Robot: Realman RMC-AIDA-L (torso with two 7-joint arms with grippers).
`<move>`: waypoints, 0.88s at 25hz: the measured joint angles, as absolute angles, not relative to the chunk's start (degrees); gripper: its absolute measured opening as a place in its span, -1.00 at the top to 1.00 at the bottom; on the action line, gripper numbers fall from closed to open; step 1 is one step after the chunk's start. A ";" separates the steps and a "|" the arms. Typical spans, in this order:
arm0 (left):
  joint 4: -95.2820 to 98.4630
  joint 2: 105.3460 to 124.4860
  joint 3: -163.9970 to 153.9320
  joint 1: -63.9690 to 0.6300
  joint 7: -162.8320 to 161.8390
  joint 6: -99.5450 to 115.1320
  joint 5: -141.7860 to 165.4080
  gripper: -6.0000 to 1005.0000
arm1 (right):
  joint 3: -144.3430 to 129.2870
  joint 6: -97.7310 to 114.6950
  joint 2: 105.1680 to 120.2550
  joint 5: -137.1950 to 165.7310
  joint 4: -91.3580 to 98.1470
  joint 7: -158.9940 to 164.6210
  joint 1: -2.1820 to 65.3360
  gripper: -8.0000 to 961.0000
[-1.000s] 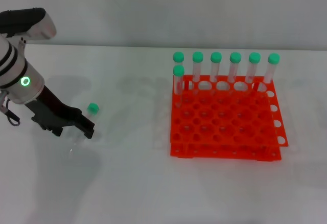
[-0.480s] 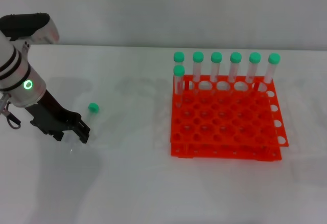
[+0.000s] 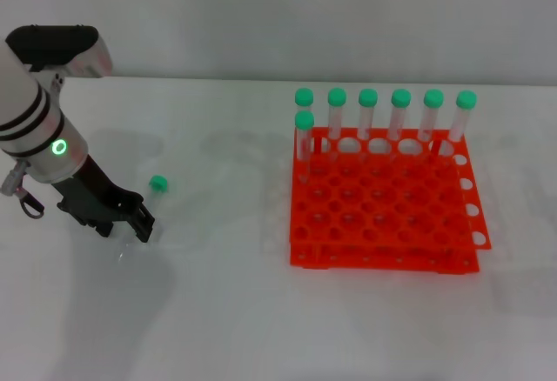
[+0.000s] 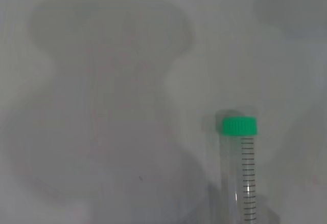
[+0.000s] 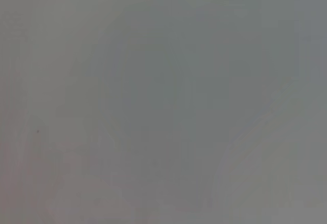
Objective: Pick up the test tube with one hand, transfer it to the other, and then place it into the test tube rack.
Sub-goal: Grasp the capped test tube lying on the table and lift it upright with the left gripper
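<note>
The test tube (image 3: 157,184) lies on the white table at the left, its green cap toward the rack and its clear body running toward me under the gripper. My left gripper (image 3: 142,225), black on the green-ringed arm, hovers low over the tube's middle. In the left wrist view the tube (image 4: 240,152) shows cap and graduated body on the bare table. The orange-red rack (image 3: 383,224) stands at the right. My right gripper is out of view, and its wrist view shows only a blank grey surface.
Several identical green-capped tubes (image 3: 368,113) stand upright along the rack's far row, with one more (image 3: 304,137) just in front at the row's left end. The table's far edge meets a pale wall.
My left arm has shifted a little to the right and upright, and the gripper has settled over the tube's body. The tube's cap has not moved.
</note>
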State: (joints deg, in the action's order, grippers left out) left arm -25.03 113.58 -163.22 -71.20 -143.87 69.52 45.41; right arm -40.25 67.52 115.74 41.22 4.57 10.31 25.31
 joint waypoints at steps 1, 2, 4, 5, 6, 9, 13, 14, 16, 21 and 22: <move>-24.84 113.63 -163.22 -71.20 -144.06 69.37 45.52 -0.20 | -40.26 67.51 115.73 41.22 4.57 10.71 25.32 -0.53; -24.76 113.70 -163.22 -71.20 -144.21 69.25 45.66 -0.19 | -40.25 67.51 115.69 41.22 4.56 10.98 25.31 -0.53; -24.75 113.95 -163.22 -71.20 -144.39 69.18 45.77 -0.18 | -40.25 67.50 115.65 41.22 4.57 11.30 25.32 -0.53; -24.75 114.04 -163.22 -71.20 -144.45 69.17 45.89 -0.17 | -40.25 67.50 115.62 41.21 4.59 11.40 25.32 -0.53; -24.75 114.15 -163.22 -71.20 -144.60 69.14 46.17 -0.16 | -40.25 67.50 115.60 41.19 4.64 11.42 25.32 -0.53; -24.70 114.35 -163.22 -71.29 -145.16 69.07 47.46 -0.13 | -40.25 67.50 115.59 41.06 4.73 11.42 25.37 -0.53; -24.68 114.31 -163.22 -71.33 -145.66 69.02 47.71 -0.09 | -40.25 67.49 115.57 40.84 4.88 11.43 25.40 -0.53; -24.68 114.28 -163.22 -71.34 -145.69 68.95 47.71 -0.08 | -40.25 67.49 115.57 40.82 4.90 11.43 25.40 -0.53; -24.68 114.24 -163.22 -71.35 -145.72 68.82 47.71 -0.06 | -40.25 67.50 115.57 40.81 4.90 11.43 25.40 -0.53; -24.69 114.37 -163.22 -71.37 -145.72 67.95 47.78 0.07 | -40.22 67.50 115.57 40.78 4.88 11.43 25.40 -0.52; -24.69 114.40 -163.21 -71.36 -145.72 67.73 47.82 0.17 | -40.13 67.50 115.57 40.77 4.88 11.43 25.40 -0.52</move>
State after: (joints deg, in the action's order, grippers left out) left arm -24.69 114.40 -163.21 -71.36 -145.72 67.73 47.82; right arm -40.13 67.50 115.57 40.77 4.88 11.43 25.40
